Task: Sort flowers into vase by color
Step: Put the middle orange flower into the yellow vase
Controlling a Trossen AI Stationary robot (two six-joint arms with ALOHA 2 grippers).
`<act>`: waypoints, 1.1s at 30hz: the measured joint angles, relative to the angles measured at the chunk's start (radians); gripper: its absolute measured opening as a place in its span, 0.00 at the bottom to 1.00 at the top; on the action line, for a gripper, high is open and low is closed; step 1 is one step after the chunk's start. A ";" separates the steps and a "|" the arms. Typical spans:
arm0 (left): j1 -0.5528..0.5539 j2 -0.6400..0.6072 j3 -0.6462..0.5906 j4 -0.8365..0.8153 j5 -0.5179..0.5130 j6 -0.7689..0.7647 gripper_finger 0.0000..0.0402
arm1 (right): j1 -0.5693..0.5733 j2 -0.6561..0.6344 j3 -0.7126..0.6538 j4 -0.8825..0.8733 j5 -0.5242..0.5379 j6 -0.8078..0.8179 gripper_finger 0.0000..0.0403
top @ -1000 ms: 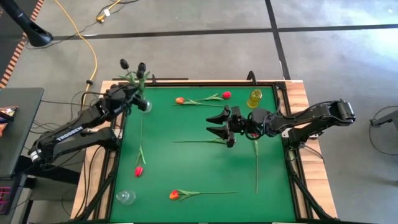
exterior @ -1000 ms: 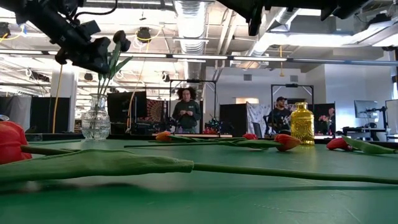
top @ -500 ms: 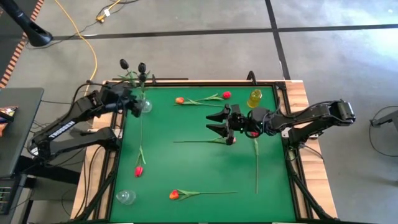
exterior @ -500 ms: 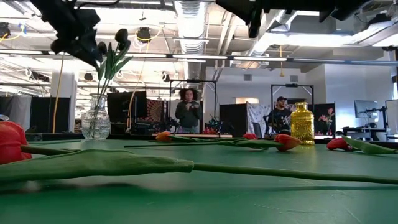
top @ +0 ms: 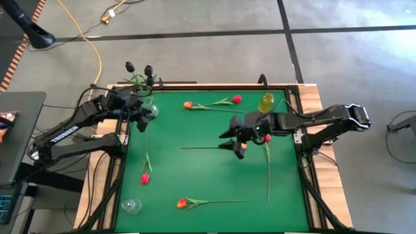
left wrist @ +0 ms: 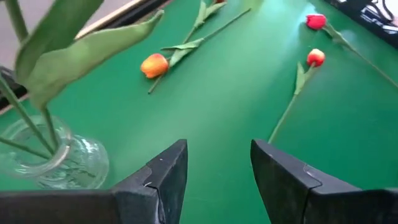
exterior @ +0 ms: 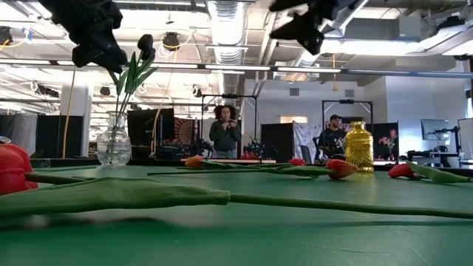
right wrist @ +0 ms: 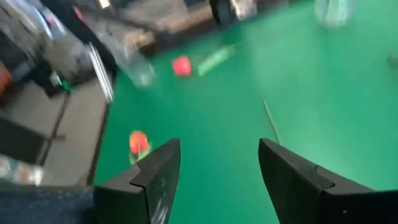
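Observation:
A clear glass vase point(top: 151, 110) at the table's far left holds three black flowers point(top: 148, 69), their stems standing in its neck point(exterior: 115, 118). My left gripper point(top: 139, 114) hovers open beside that vase point(left wrist: 43, 158), nothing between its fingers. Mid-table, my right gripper point(top: 229, 139) hangs open above a flower's green stem point(top: 205, 148). Red and orange flowers lie flat on the green mat: three orange ones and three red ones. A yellow vase point(top: 266, 103) stands at the far right.
A small clear vase point(top: 131, 206) stands at the near left corner. The mat point(top: 208, 175) has a black frame and wooden edging point(top: 318, 104). Cables hang off the table's left side. People stand in the room beyond the far edge point(exterior: 224, 133).
My left gripper has drawn away from the black flowers toward the table's near edge, tipping as it went; the flowers stay standing in the clear vase. My right gripper has come down a little and turned its fingers.

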 joint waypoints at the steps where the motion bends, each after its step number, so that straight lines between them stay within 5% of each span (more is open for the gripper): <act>1: -0.003 0.000 0.000 0.001 -0.011 0.000 0.41 | 0.001 0.006 0.016 -0.041 0.000 0.000 0.61; 9: -0.004 0.000 -0.001 0.002 -0.027 0.001 0.41 | 0.006 0.037 0.025 -0.060 0.002 0.000 0.61; 16: -0.032 0.000 -0.001 -0.082 0.111 -0.027 0.41 | 0.006 0.071 0.026 -0.051 0.002 0.000 0.61; 33: -0.380 0.058 -0.002 -0.153 0.081 -0.215 0.41 | -0.013 0.097 0.025 -0.054 0.000 -0.008 0.61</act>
